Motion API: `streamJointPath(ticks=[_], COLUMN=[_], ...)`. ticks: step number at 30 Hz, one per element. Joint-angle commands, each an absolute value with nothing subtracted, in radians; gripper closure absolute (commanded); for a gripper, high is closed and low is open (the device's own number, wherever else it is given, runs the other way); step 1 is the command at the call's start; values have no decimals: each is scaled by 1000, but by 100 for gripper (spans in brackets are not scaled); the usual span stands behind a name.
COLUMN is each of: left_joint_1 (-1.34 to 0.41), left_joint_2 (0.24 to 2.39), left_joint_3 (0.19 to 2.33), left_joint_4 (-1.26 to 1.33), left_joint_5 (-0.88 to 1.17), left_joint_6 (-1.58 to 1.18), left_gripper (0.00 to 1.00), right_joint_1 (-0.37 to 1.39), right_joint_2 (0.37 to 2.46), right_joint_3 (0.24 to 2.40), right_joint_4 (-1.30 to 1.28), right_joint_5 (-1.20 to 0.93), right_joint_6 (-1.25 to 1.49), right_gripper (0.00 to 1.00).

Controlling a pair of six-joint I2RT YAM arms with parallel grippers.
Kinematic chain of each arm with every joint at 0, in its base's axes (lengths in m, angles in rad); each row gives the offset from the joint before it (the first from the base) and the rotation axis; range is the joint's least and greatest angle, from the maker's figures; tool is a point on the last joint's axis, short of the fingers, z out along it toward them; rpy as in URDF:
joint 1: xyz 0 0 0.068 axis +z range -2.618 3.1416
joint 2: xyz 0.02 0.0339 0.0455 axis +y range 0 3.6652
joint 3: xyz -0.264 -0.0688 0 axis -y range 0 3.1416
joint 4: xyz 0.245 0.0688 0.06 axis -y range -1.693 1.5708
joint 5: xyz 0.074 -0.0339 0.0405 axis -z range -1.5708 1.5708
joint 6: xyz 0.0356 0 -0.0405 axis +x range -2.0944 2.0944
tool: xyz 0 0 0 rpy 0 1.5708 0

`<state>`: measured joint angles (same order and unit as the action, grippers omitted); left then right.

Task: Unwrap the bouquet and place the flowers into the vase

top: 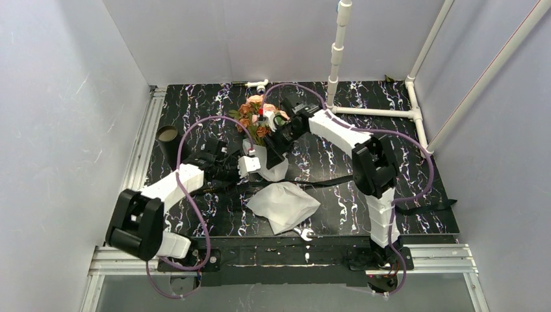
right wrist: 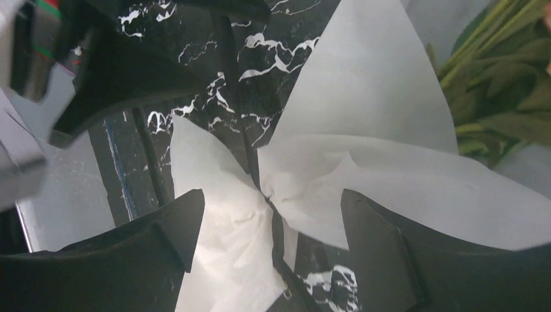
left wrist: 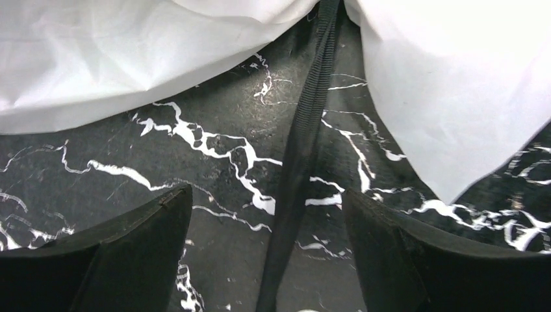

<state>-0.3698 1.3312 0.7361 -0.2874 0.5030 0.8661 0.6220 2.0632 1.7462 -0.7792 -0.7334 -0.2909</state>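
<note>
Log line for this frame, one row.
left gripper: open, straddling black strap on table | right gripper: open, over tied wrap | flowers: stems in wrap | vase: no flowers

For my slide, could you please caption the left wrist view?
Open jaws frame a black ribbon on marbled tabletop, white paper beyond.

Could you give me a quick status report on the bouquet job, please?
Left gripper and right gripper open. Bouquet wrapped, ribbon on. No flowers in vase. Paper wrap flared beyond ribbon.
</note>
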Motion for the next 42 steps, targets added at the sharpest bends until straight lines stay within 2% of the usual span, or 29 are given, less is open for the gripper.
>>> streamJointPath(ticks=[1,6,8,10,11,13,14,15,19,20,26,31,39,42], left_joint_1=[-384,-422,-434,-440,-442,-449,-458,-469,-509,-522,-579,-583,-392,-376], left_joint_2=[1422,1491,1503,1499,1492,1468,1454,1441,1403,1400,1405,1348,1323,1355], left_joint_3=[773,793,796,802,807,813,816,822,889,911,1018,993,844,830], left_joint_4=[-198,-196,-196,-200,-207,-217,-218,-218,-221,-221,-222,-207,-225,-223], left_joint_5=[506,492,475,465,465,467,465,462,474,476,513,495,385,318], left_joint_6=[951,977,969,948,939,918,904,883,767,746,649,600,566,603], left_gripper=[21,32,43,56,68,95,100,100,100,100,100,100,100,100], right_joint_1=[631,646,646,646,646,646,647,647,651,652,652,652,652,652], right_joint_2=[2141,2194,2212,2227,2234,2244,2247,2251,2278,2287,2332,2340,2316,2310], right_joint_3=[1829,1818,1795,1768,1753,1722,1704,1688,1647,1646,1634,1622,1607,1596], right_joint_4=[-742,-689,-678,-681,-686,-685,-680,-671,-650,-648,-633,-631,-627,-627], right_joint_5=[-741,-685,-645,-595,-578,-540,-525,-511,-459,-444,-358,-337,-333,-338], right_joint_6=[-263,-238,-241,-263,-275,-290,-294,-294,-291,-287,-287,-305,-323,-324], right_gripper=[21,48,63,74,78,80,80,81,97,99,99,99,99,99])
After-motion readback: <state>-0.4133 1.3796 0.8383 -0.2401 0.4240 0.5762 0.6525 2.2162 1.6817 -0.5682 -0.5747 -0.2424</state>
